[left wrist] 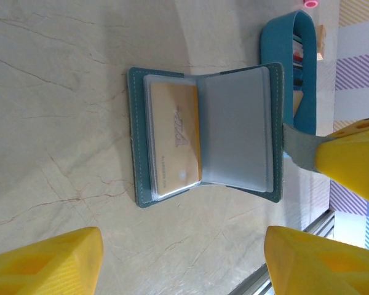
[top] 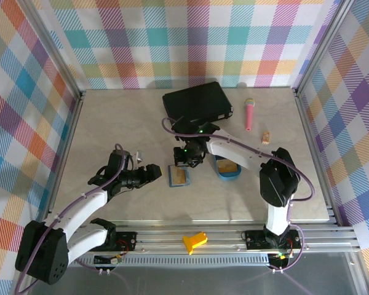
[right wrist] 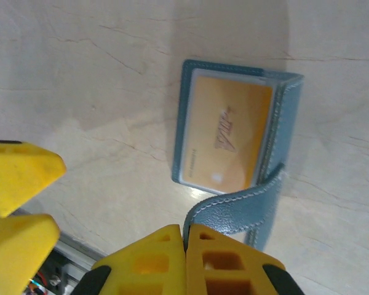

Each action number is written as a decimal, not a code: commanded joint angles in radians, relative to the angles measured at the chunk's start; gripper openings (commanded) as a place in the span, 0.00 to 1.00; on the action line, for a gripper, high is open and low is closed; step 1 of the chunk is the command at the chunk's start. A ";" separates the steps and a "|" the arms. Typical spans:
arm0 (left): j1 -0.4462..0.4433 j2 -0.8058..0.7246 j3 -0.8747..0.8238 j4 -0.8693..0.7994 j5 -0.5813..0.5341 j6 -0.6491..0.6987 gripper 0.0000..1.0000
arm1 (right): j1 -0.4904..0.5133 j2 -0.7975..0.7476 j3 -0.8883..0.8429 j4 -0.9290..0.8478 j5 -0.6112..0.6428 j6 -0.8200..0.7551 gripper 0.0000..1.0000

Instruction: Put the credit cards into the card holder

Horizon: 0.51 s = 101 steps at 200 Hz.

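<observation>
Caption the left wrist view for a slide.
Open left gripper faces the card holder, an orange credit card in its pocket, right gripper pinching the clasp tab.

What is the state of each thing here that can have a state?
card holder: open, cover partly raised
orange card: inside a holder pocket
black case: closed
left gripper: open, empty
right gripper: shut on the card holder's clasp tab
blue tray: holds cards

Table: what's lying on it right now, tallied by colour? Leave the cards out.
Black: 1, the case
Blue: 2, the card holder and the oval tray
Pink: 1, the pen-like stick
Tan: 1, the small block
Total: 5
</observation>
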 commanded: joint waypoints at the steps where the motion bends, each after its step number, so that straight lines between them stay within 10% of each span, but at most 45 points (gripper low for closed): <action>1: 0.004 -0.042 0.002 -0.085 -0.052 -0.025 0.69 | 0.004 0.042 0.037 0.070 -0.065 0.071 0.00; 101: 0.017 -0.099 0.013 -0.227 -0.085 -0.059 0.65 | 0.037 0.151 0.009 0.306 -0.163 0.248 0.00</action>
